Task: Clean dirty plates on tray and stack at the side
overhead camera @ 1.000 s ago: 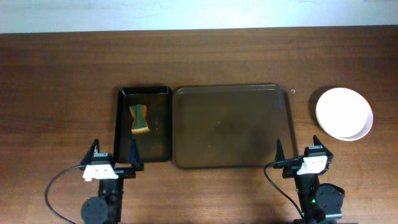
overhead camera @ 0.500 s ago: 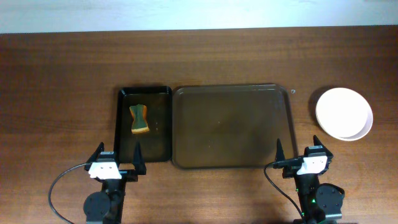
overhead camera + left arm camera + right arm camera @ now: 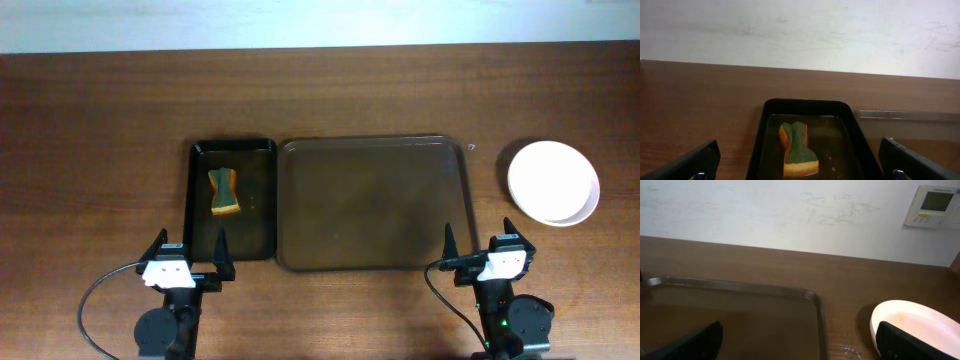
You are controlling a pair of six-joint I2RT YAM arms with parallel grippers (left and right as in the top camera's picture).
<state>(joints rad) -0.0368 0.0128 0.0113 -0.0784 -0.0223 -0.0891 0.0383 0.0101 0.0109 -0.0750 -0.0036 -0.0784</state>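
The white plates (image 3: 553,182) sit stacked on the table to the right of the brown tray (image 3: 375,204); the stack also shows in the right wrist view (image 3: 920,322). The brown tray has nothing on it, and its right rim shows in the right wrist view (image 3: 817,310). My left gripper (image 3: 190,258) is open and empty at the table's front, just before the black tray (image 3: 233,200). My right gripper (image 3: 483,250) is open and empty at the front, between the brown tray's right corner and the plates.
A yellow and green sponge (image 3: 224,192) lies in the narrow black tray left of the brown tray; it shows in the left wrist view (image 3: 797,152) inside the black tray (image 3: 765,135). A white wall and a wall thermostat (image 3: 935,206) stand behind the table.
The left arm has shifted slightly right and settled near the front edge. The right arm, tray and plates have not moved.
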